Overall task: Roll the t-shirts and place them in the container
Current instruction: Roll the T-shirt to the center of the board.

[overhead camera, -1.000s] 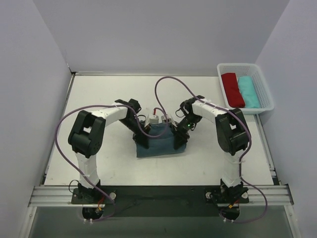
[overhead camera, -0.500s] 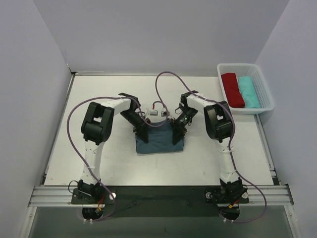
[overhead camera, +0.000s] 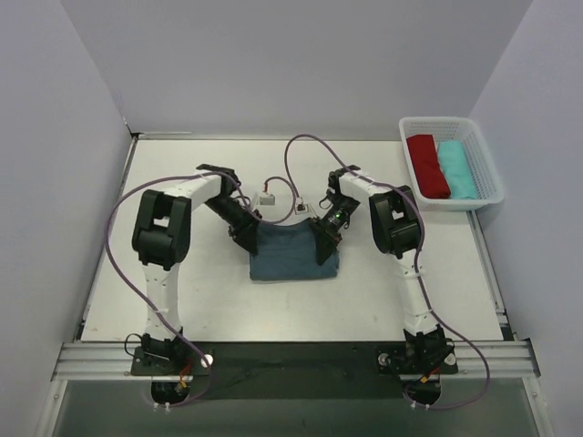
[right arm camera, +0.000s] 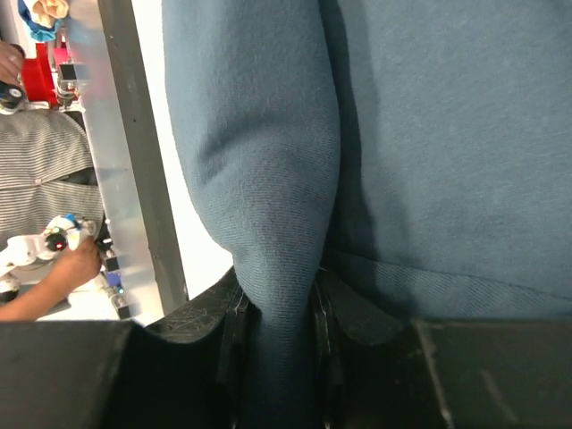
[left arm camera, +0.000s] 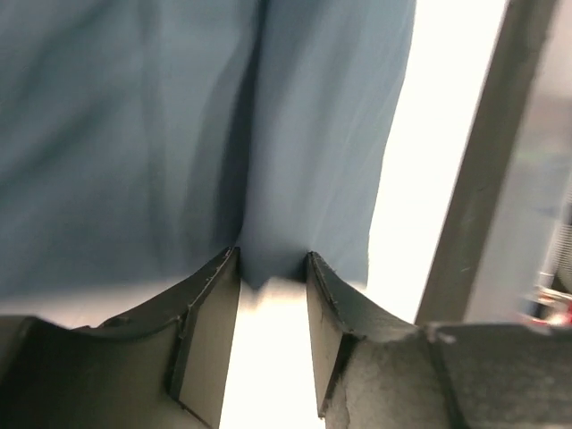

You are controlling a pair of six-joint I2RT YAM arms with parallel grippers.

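**Fingers (right arm camera: pixel 332 313) of the right gripper (overhead camera: pixel 324 246) clamp a fold of cloth; the left gripper's (overhead camera: pixel 248 238) stand apart**

The large slate-blue soft cloth t-shirt (overhead camera: pixel 293 257) lies folded into a squat rectangle in the middle of the white table (overhead camera: pixel 182 291). Its long axis runs left to right between the two arms.

The right gripper pinches a thick fold at the shirt's right edge, jaws nearly together around it. The left gripper sits at the left edge, jaws parted with bright table showing between them. A tip of cloth lies just between its fingertips (left arm camera: pixel 207 322), and I can't swear it is squeezed.

Each arm is right at its own side. I'd judge there is bare table toward the arms for rolling. The white plastic basket (overhead camera: pixel 483 150), holding a red rolled shirt (overhead camera: pixel 426 164) and a turquoise rolled shirt (overhead camera: pixel 455 169), stands well apart at the far right.
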